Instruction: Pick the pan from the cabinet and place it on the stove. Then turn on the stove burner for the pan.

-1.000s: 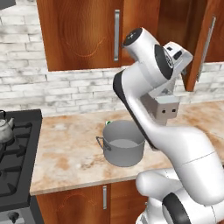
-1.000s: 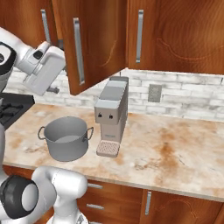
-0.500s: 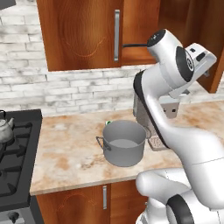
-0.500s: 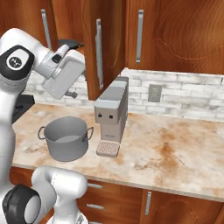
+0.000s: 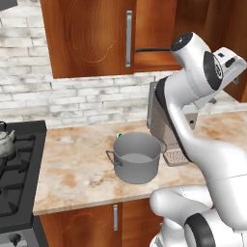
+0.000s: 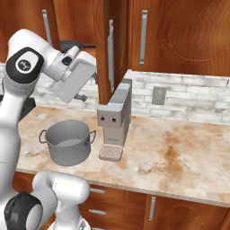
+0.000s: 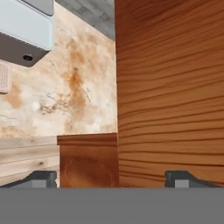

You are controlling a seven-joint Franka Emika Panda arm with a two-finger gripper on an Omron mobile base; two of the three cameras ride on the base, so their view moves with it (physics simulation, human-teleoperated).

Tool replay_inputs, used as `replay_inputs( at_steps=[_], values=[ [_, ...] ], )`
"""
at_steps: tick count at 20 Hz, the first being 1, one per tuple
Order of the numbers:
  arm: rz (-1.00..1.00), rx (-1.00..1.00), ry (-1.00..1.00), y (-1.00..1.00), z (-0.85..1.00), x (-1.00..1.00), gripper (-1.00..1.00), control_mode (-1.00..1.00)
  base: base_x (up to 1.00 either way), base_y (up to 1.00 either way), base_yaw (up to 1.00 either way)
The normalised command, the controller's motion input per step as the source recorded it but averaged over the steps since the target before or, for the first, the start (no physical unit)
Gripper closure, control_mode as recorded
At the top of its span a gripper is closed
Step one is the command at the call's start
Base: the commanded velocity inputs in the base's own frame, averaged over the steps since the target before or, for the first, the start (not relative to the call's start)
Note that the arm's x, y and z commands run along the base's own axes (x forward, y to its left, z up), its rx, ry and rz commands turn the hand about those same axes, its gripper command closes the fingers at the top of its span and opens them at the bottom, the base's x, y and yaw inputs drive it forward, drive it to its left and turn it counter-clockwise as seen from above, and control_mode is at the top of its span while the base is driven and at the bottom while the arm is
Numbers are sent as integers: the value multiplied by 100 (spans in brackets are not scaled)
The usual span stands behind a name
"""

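Standing wide open and holding nothing, the two-finger gripper (image 7: 111, 177) shows its dark fingertips (image 7: 41, 177) set far apart at the foot of the hand view, facing the reddish-brown wood-grain cabinet door (image 7: 170, 87) at close range; contact with the wood cannot be confirmed. In the right base view the white hand sits raised beside the open door edge (image 6: 108, 58). The round dark frying pan (image 6: 72, 45) rests on the shelf inside the reddish-brown wall cabinet (image 5: 91, 36), its thin black handle (image 5: 152, 49) projecting outward. On the mottled beige stone counter (image 5: 77, 169) stand a deep grey steel pot (image 5: 136, 157) and, just beside it, a boxy grey coffee machine (image 6: 116, 121). The black gas stove (image 5: 17, 173) carries a small silver kettle (image 5: 6, 144). No legible writing observed.
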Motion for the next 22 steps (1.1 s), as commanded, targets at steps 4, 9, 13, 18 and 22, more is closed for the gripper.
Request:
replay_inputs(
  at_steps=[4, 9, 13, 18, 22],
  values=[
    [-1, 0, 0, -26, 0, 4, -100, -100, 0, 0, 0],
    [0, 1, -6, 26, -1, 1, -100, -100, 0, 0, 0],
    [2, 1, -23, 95, 0, -10, -100, -100, 0, 0, 0],
    [7, 4, -34, 93, 2, -4, -100, -100, 0, 0, 0],
    [11, 14, -38, 73, 7, 0, -100, -100, 0, 0, 0]
  ],
)
